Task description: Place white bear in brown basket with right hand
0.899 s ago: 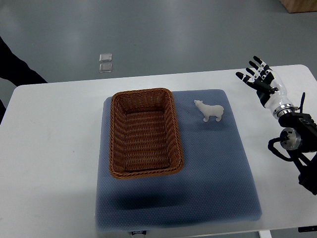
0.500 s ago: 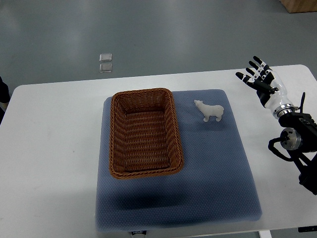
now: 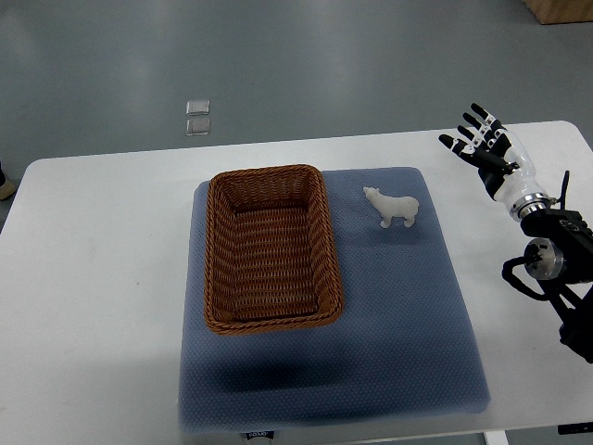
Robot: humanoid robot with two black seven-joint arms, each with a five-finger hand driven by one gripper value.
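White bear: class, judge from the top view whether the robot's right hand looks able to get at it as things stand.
Probably yes. The right hand is open, over the table to the right of the white bear, which stands alone on the blue mat. Nothing lies between them; the brown basket sits on the bear's far side.

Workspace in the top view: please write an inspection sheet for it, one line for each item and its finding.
Surface: white table with a blue mat on it.
Job's things: white bear stands on the mat, right of the brown basket, apart from it; the basket holds nothing.
Clutter: nothing seen.
Hands: right hand is over the table's right far corner, fingers spread, holding nothing, apart from the bear; left hand not in view.
Cables: black cables loop at the right arm's joint.
Surroundings: grey floor with two small clear squares on it.
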